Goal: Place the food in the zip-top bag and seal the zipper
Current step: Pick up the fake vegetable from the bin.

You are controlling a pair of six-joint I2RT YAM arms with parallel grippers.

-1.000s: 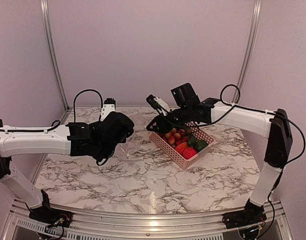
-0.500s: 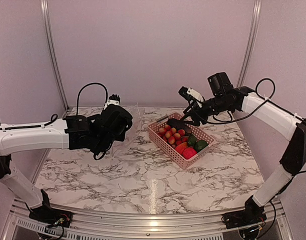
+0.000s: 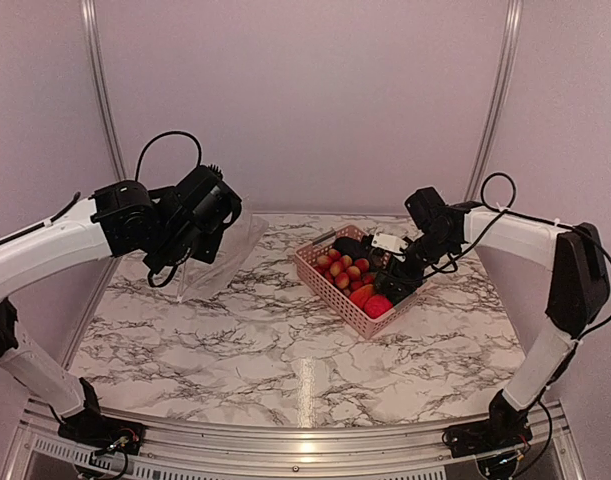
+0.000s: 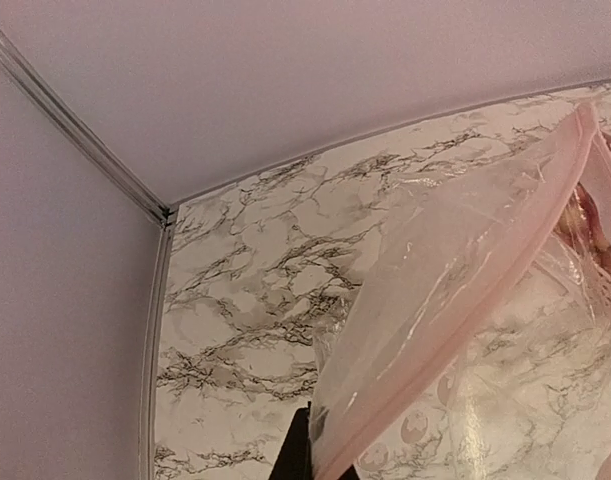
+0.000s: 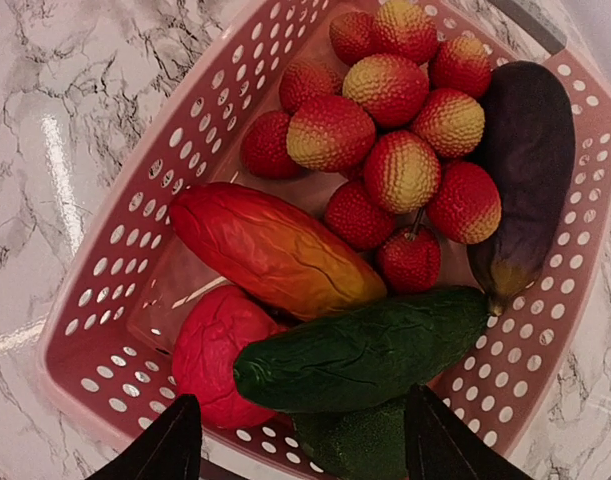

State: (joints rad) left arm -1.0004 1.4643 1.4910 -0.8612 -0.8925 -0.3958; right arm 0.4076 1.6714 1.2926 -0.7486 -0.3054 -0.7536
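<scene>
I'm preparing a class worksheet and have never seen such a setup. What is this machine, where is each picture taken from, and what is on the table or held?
These are two robot arms bolted at the near edge of a marble table. The wide picture looks down from above and behind them; the other two come from cameras on their wrists. The left gripper is shut on the edge of a clear zip-top bag. The right gripper hangs open over a pink basket holding toy food: an eggplant, a green vegetable, small red-yellow fruits.
</scene>
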